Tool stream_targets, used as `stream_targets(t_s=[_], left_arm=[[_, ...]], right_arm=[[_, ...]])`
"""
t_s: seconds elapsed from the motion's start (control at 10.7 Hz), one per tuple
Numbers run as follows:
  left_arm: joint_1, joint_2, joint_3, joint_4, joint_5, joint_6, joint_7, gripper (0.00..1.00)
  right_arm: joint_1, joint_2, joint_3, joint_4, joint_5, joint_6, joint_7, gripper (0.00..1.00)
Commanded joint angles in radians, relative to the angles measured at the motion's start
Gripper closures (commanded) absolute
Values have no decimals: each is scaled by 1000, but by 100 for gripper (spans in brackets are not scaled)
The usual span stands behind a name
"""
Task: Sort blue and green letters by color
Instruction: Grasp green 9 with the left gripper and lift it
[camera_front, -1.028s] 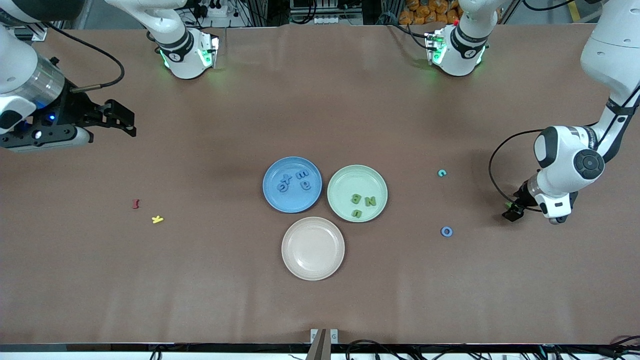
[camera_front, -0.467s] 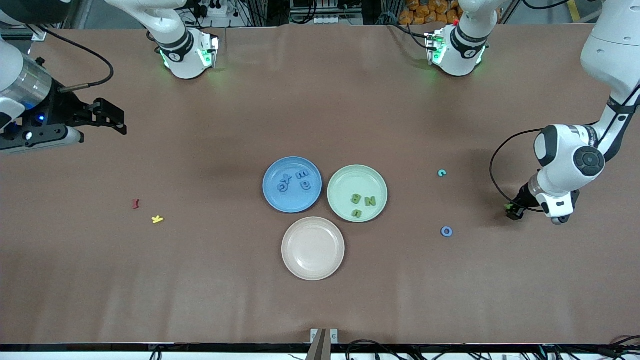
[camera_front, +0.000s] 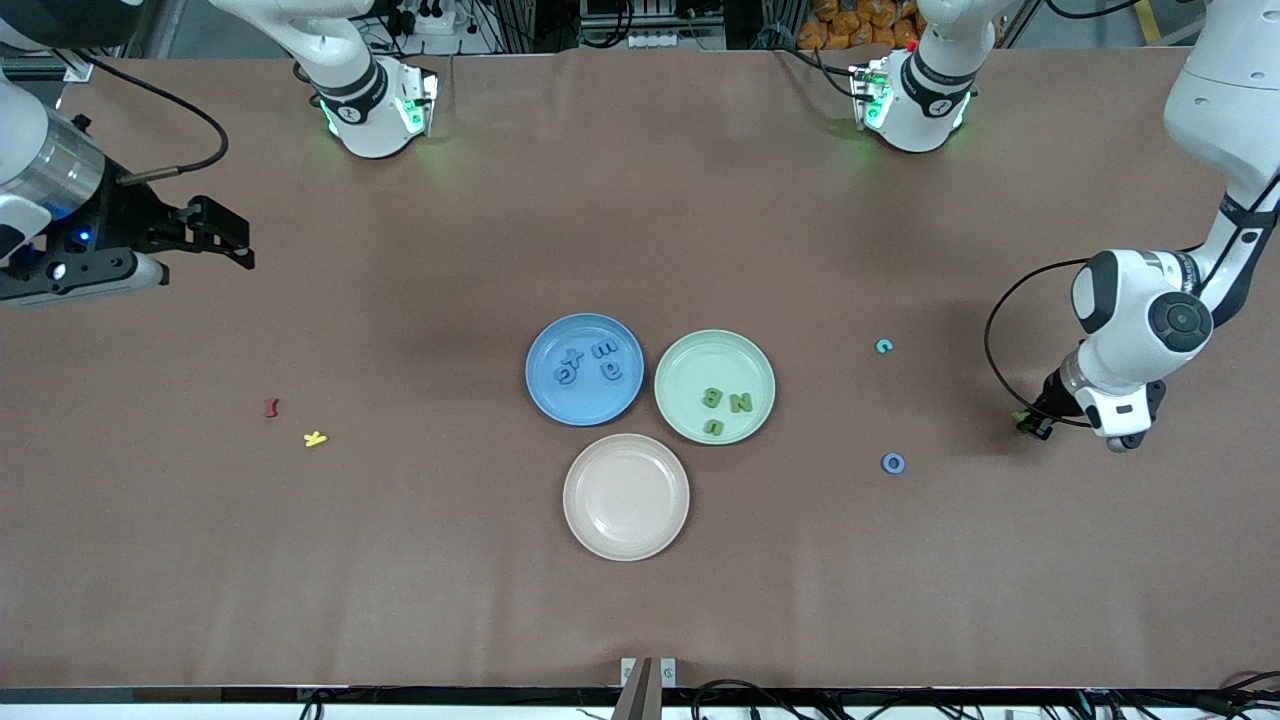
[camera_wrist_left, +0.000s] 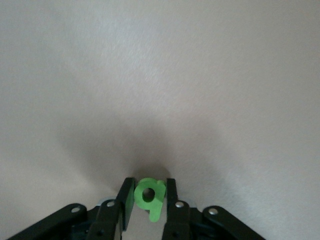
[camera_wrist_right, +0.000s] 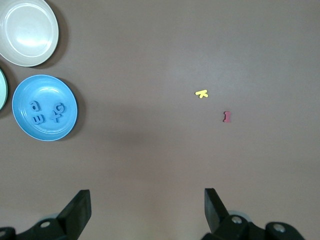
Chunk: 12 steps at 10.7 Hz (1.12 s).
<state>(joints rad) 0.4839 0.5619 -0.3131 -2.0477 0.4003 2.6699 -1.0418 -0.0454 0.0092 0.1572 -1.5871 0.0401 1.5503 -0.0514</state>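
Observation:
My left gripper (camera_front: 1032, 424) is low at the table near the left arm's end, shut on a bright green P-shaped letter (camera_wrist_left: 148, 196) that sits between its fingers (camera_wrist_left: 126, 200). Whether the letter touches the table I cannot tell. The blue plate (camera_front: 585, 405) holds four blue letters (camera_front: 605, 350). Beside it, the green plate (camera_front: 700, 355) holds three olive green letters (camera_front: 740, 403). A teal C (camera_front: 883, 346) and a blue O (camera_front: 893, 462) lie loose between the plates and my left gripper. My right gripper (camera_front: 240, 245) hangs open and holds nothing, over the right arm's end.
A beige plate (camera_front: 626, 497) with nothing in it sits nearer the front camera than the two coloured plates. A small dark-red piece (camera_front: 271, 407) and a yellow K (camera_front: 315, 438) lie toward the right arm's end. Both arm bases stand along the table's back edge.
My left gripper has shut on the green letter and shifted slightly toward the left arm's end. The right gripper drew back a little toward its own end, then held still.

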Motion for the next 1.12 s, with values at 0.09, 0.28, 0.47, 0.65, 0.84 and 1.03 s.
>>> stream_targets(t_s=[0.09,0.28,0.47,0.65,0.84,1.03], left_arm=[[-82,-49,6,64,-4,-128,-12,88],[-126,-63,6,66,-31,-145,-39,88],[-192,-114,6,96,-110,-229,-50,88],[-307,-135,8,135,-223,-298,-104,88],[-434,-119,9,171,-230,-304,-266,88],[-548,-70,9,225,-230,-304,-436,88]], right_arm=[[-2,-5,2,3,18,-12,-13,0],[-2,-5,4,3,18,-12,-13,0],[-2,-5,4,3,18,-12,-13,0],[-2,-3,4,3,18,-12,-13,0],[-2,-2,4,1,18,-12,-13,0],[-2,-2,4,-2,18,-12,-13,0]])
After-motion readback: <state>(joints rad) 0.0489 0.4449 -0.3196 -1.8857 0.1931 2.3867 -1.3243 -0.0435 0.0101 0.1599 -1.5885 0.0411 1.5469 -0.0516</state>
